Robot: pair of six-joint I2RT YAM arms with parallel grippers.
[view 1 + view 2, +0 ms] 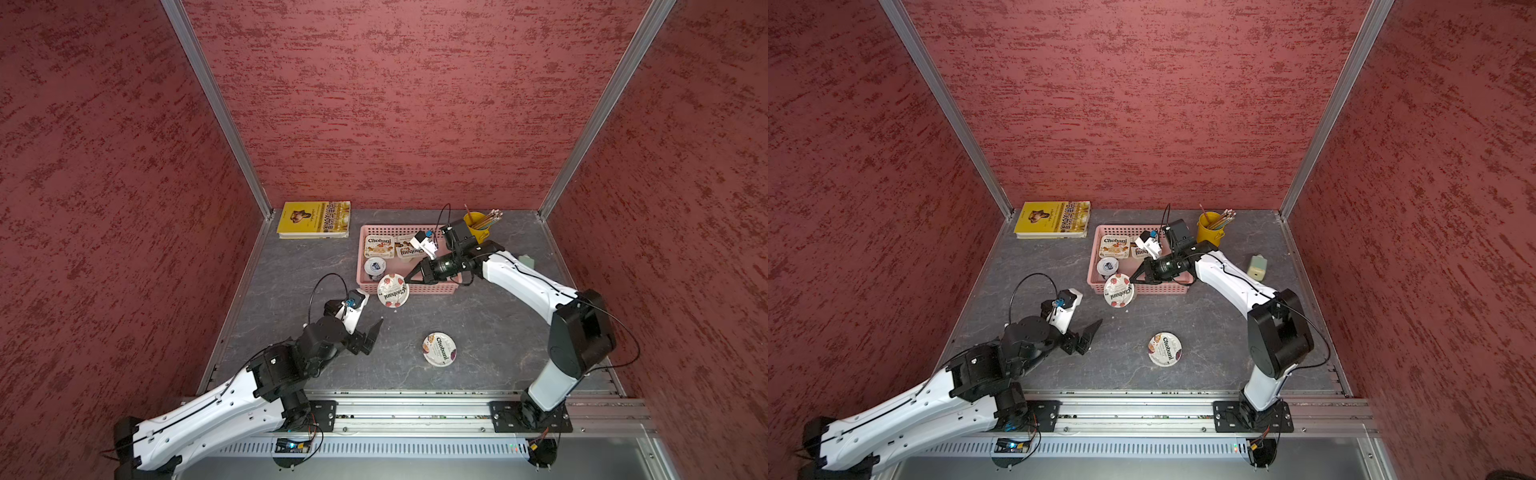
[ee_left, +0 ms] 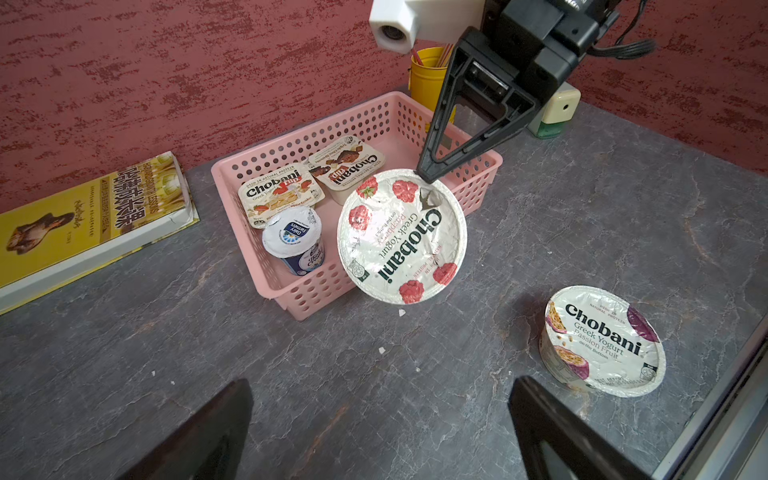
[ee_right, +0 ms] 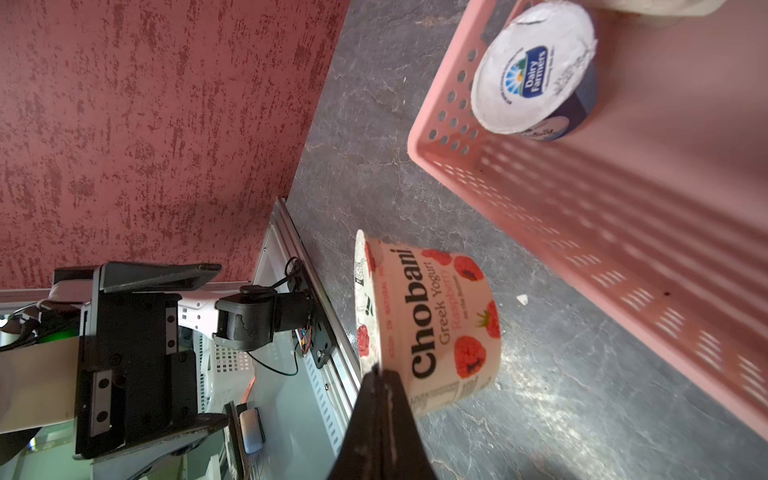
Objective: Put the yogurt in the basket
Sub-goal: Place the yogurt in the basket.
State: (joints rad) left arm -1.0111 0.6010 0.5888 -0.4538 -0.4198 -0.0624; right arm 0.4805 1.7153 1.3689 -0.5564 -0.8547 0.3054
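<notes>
While its side is shown only at the right wrist, the raspberry yogurt [image 3: 432,328] is rim-pinched by the right gripper [image 3: 380,376]. Its lid is tilted towards the left gripper [image 2: 380,384]

Basket [image 1: 1125,228] stands at the rear of the surface [image 1: 1204,324]. Contents: two rectangular cups [image 1: 1114,246] side by side at the far end, one partly hidden; a small cup [image 1: 1107,266] upright just in front of them. Right end effector [image 1: 1132,281] reaches across the basket, fingers closed together at the rim of a tilted cup [image 1: 1119,291] overlapping the basket's near corner. A round cup [image 1: 1165,349] stands alone on the surface, well apart. Left end effector [image 1: 1090,334] hangs near the tilted cup, touching nothing.
</notes>
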